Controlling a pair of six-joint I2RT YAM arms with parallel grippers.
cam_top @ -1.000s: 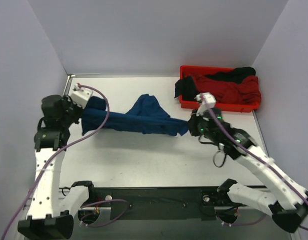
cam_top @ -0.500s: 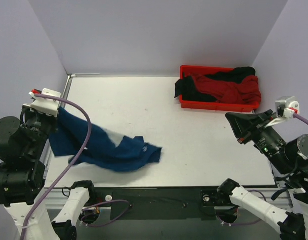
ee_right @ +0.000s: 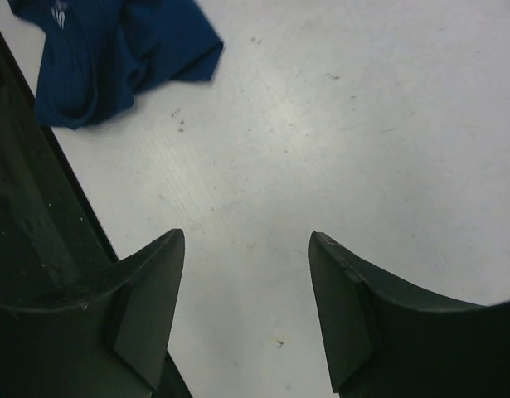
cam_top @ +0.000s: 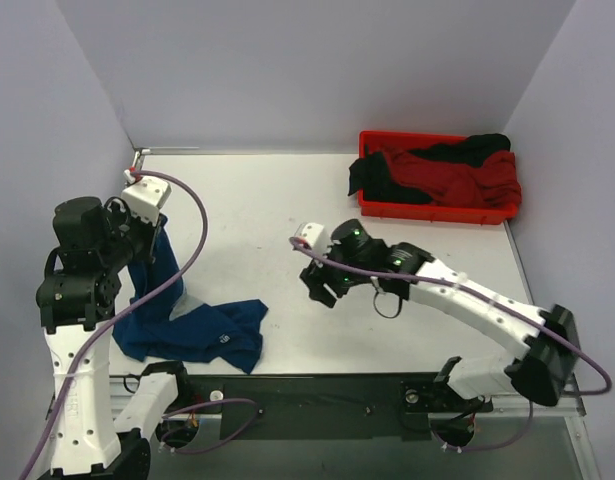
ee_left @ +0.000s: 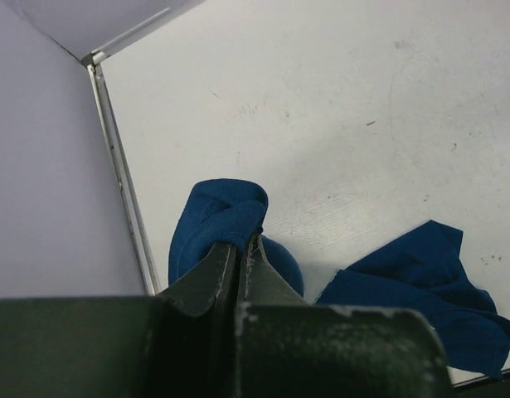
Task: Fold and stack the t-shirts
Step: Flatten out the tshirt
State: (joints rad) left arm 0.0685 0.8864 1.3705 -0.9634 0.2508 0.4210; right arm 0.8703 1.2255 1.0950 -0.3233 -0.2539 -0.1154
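Observation:
A dark navy-blue t-shirt [cam_top: 192,333] hangs from my left gripper [cam_top: 154,238] at the table's left side, its lower part crumpled on the table near the front edge. In the left wrist view the jaws are shut on a bunched fold of this shirt [ee_left: 224,211], and more of its cloth lies at the lower right. My right gripper [cam_top: 321,287] hovers over the middle of the table, open and holding nothing [ee_right: 246,245]. The navy shirt [ee_right: 114,50] lies apart from it, at the upper left of the right wrist view. Red and black t-shirts [cam_top: 447,172] sit piled in the tray.
The red plastic tray [cam_top: 432,212] stands at the back right of the table. A metal rail [ee_left: 122,182] runs along the table's left edge beside the purple wall. The black base bar [cam_top: 317,395] lies along the near edge.
The right gripper has let go of the shirt, swung out right, then come to the table's middle, open. The left gripper, still holding the shirt, is still at the left side, the shirt's lower part now at the front left.

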